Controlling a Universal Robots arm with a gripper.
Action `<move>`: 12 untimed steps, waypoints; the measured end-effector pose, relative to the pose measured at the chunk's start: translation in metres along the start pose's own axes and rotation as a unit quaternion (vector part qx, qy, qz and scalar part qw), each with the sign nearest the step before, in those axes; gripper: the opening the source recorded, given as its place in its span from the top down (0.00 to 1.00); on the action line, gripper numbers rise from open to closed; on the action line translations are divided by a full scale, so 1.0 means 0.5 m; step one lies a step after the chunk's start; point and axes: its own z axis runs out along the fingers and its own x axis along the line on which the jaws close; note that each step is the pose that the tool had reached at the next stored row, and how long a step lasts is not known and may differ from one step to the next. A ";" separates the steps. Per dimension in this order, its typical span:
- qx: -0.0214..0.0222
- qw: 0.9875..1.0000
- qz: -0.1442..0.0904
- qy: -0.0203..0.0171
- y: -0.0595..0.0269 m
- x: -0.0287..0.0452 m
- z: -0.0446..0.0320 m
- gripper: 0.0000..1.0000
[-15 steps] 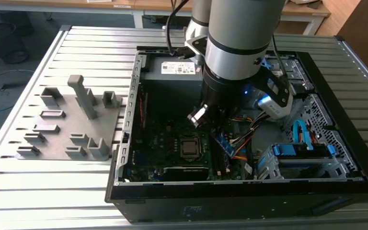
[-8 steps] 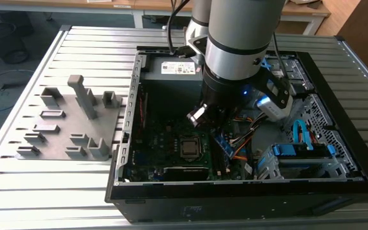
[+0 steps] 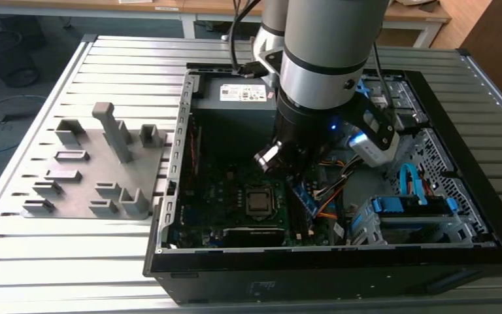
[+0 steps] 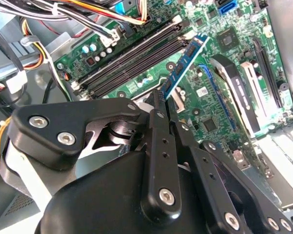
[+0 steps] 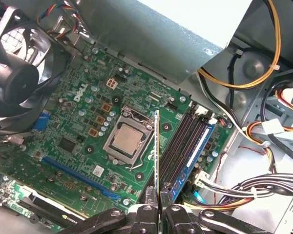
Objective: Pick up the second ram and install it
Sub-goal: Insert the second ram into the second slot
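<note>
Pinching the second ram [image 5: 157,146] edge-on, the pincer [image 5: 159,204] hovers above the motherboard [image 5: 73,131], beside the memory slots [image 5: 181,140]. Stick likely light, stiff and fragile; best held by bare board edges, clear of chips and contacts.

The ram [image 4: 186,61] is a thin blue-green stick with black chips, pinched at one end by the gripper [image 4: 161,100]. It's up on edge over the motherboard [image 5: 73,146]. In the exterior view it sits about 3 o'clock from the CPU socket [image 3: 260,199].
</note>
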 end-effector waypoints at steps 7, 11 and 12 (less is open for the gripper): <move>0.001 1.000 0.015 0.000 0.000 0.000 0.000 0.86; 0.001 1.000 0.024 0.000 0.000 0.000 0.000 0.86; 0.001 1.000 0.026 0.001 0.000 0.000 0.000 0.86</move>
